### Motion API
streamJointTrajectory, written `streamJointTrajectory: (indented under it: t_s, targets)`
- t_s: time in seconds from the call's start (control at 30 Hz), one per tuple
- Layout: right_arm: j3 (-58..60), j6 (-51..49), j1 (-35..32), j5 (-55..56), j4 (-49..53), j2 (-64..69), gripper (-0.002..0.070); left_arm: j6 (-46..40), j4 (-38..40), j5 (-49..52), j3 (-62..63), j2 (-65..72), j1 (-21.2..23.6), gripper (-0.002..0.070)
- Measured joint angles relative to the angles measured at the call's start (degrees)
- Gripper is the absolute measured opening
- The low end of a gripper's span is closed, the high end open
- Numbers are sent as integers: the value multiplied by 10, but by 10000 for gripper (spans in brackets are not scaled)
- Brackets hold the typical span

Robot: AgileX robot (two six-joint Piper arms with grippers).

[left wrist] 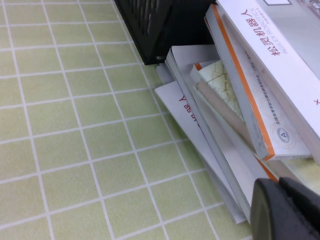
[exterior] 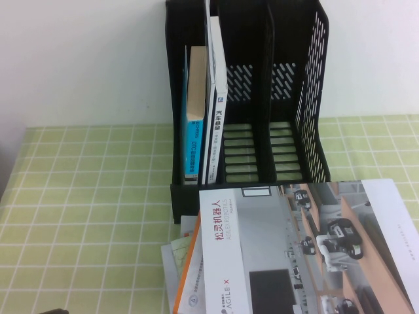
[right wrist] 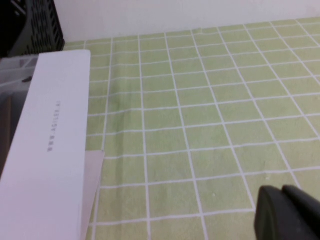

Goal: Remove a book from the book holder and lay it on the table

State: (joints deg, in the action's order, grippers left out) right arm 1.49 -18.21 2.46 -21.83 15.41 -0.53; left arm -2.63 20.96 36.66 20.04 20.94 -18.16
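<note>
The black book holder (exterior: pixel 314 98) stands at the back of the table. Its left compartment holds an upright blue-spined book (exterior: pixel 195 111) and a white book (exterior: pixel 217 98); the other compartments are empty. A pile of several books lies flat in front of it, topped by a large white and grey book (exterior: pixel 294 248). My left gripper (left wrist: pixel 281 187) is shut and empty, high over bare cloth, to the left of the pile (left wrist: pixel 270 75). My right gripper (right wrist: pixel 283 195) is shut and empty over bare cloth, to the right of the top book (right wrist: pixel 45 150). Only the tip of my left gripper shows in the high view.
A green checked cloth (exterior: pixel 85 196) covers the table. A white wall rises behind the holder. The holder's corner shows in the left wrist view (left wrist: pixel 165 25) and the right wrist view (right wrist: pixel 30 25). Bare cloth lies left and right of the pile.
</note>
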Motion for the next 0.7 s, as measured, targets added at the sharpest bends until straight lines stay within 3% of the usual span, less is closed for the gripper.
streamJointTrajectory:
  t_s: [0.47,0.6,0.7]
  targets:
    - [0,-1,0,0,3,0,-2,-4,-2,0,0,0,0,-3]
    - [0,-1,0,0,3,0,-1,-19,-40,-6,-4,0,0,-3]
    - [0,-1,0,0,3,0,-1,30,-112,-68,-32,-6,0,-3]
